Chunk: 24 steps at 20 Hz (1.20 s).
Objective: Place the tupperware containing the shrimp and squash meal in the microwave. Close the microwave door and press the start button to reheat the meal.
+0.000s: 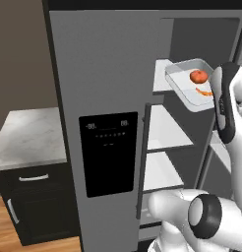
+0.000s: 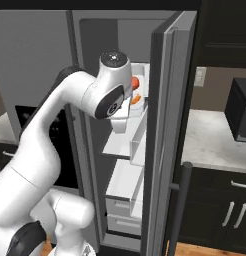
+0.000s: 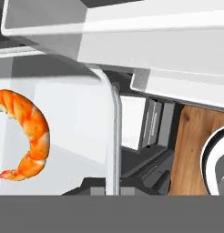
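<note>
The tupperware [image 1: 186,84] is a shallow translucent tray. It hangs tilted in the air in front of the open refrigerator's upper shelf. In it lie a round red-orange lump [image 1: 198,76] and a curved orange shrimp [image 3: 34,132]. My gripper [image 3: 113,184] is shut on the tray's raised rim [image 3: 114,136], with one dark fingertip on each side of it. In the right base view the tray [image 2: 138,92] peeks out behind my wrist. The microwave [image 2: 241,107] is a black box on the counter far to the right. I cannot tell how its door stands.
The tall grey refrigerator's right door [image 2: 165,125] stands open between my arm and the microwave counter [image 2: 215,140]. White shelves [image 1: 165,130] sit inside. The shut left door carries a black dispenser panel [image 1: 108,152]. A marble counter [image 1: 29,138] over dark cabinets lies to the left.
</note>
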Motion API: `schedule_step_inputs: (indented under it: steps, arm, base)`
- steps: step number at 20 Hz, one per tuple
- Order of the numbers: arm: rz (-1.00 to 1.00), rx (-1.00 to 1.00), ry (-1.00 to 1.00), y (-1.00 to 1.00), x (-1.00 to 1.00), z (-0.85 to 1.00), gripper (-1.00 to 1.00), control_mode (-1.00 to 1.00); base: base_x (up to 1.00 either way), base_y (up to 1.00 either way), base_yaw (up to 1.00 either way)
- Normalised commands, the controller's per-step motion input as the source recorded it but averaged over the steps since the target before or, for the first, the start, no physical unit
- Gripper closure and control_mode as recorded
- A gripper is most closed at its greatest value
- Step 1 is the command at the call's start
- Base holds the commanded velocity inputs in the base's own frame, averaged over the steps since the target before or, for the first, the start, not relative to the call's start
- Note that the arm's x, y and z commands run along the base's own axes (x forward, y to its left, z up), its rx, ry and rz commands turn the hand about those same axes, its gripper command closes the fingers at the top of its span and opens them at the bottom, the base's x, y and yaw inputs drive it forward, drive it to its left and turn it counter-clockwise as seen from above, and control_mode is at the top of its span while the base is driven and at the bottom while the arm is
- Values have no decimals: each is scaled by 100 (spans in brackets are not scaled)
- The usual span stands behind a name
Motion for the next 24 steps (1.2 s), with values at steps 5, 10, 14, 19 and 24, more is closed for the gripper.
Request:
schedule_step_inputs:
  steps: [5, 10, 14, 19, 24]
  arm:
    - [-1, 8, -4, 49, -100, -12, 100, -100]
    - [0, 7, 0, 46, -100, -1, 100, -100]
    - [0, 1, 0, 33, -100, -1, 100, -100]
    - [9, 1, -2, 16, -100, -17, 100, -100]
    - [4, 0, 6, 24, -46, -9, 100, -100]
  base:
    - [0, 0, 0]
    - [0, 0, 0]
    - [0, 0, 0]
    - [0, 0, 0]
    - [0, 0, 0]
